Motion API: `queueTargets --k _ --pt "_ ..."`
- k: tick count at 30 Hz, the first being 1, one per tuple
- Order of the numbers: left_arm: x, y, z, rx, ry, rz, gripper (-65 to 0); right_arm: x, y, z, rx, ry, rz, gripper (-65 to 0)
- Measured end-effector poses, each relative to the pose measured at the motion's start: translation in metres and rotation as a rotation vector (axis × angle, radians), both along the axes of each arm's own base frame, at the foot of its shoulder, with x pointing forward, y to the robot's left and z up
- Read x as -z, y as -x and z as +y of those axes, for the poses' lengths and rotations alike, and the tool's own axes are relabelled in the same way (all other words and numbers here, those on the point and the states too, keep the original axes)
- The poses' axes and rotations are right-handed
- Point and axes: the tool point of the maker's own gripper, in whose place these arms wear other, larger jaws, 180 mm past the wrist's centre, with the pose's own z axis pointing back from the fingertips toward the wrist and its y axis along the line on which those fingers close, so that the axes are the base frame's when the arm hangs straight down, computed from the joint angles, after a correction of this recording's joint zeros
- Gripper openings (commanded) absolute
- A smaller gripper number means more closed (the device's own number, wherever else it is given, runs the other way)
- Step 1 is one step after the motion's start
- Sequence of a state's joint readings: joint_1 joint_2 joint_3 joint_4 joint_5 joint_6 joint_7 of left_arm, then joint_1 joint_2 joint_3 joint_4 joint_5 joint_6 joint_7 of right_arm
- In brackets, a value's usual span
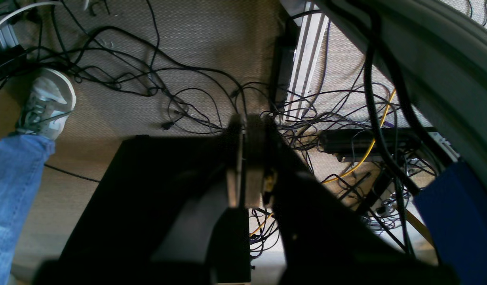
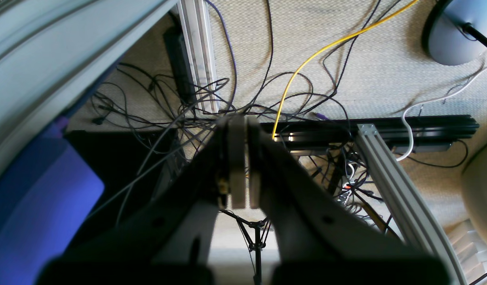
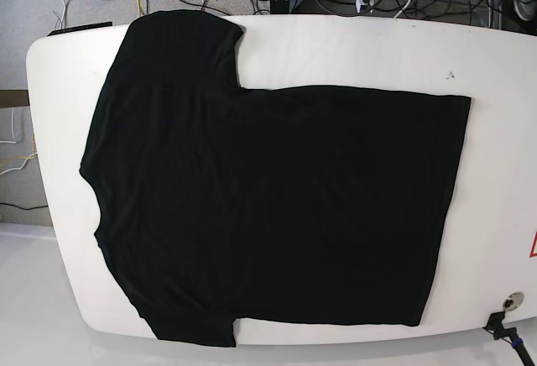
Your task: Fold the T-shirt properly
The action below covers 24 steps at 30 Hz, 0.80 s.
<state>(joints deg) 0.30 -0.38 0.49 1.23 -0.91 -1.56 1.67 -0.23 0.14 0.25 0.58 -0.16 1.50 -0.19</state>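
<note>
The T-shirt (image 3: 277,206) is lying spread flat across the white table (image 3: 503,131) in the base view, its collar end toward that view's left and its straight hem toward the right. One short sleeve is reaching up toward the far edge of the table and the other is hanging slightly past the near edge. The cloth is plain black, matte and mostly smooth, showing only faint shallow ripples. Nothing is resting on it, and both grippers are showing at the top edge of that view.

Both wrist cameras are looking down past the table's rounded edge at the beige carpet (image 1: 212,43). The left gripper (image 1: 245,158) is hanging over a thick tangle of black cables (image 1: 156,79), with its pale flat pads pressed together and nothing between them. A yellow cable (image 1: 370,146) is threading through the tangle, and a black box (image 1: 148,198) is sitting on the floor under the gripper. A white sneaker (image 1: 49,101) and a blue denim trouser leg (image 1: 14,186) are standing at the left edge.

The right gripper (image 2: 243,158) is likewise closed on nothing, pads nearly touching. Below it a silver aluminium rail (image 2: 390,174) is running diagonally, and a grey round lamp base (image 2: 457,33) is sitting on the carpet.
</note>
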Motion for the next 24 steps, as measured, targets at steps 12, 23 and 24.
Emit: queueTargets --k 12,23,24 --pt "-0.0002 -0.0042 0.0057 0.005 -0.009 -0.01 -62.2 -0.0003 0.0044 0.0029 -0.001 -0.017 0.009 -64.4" --pt "-0.0002 -0.0022 0.0056 0.003 -0.009 -0.001 -62.1 -0.0003 0.0044 0.0025 0.003 -0.015 0.009 -64.4" --pt "-0.0002 -0.0018 0.0056 0.003 -0.009 0.0 -62.1 -0.0003 0.0046 0.0027 -0.001 -0.015 0.01 -64.5"
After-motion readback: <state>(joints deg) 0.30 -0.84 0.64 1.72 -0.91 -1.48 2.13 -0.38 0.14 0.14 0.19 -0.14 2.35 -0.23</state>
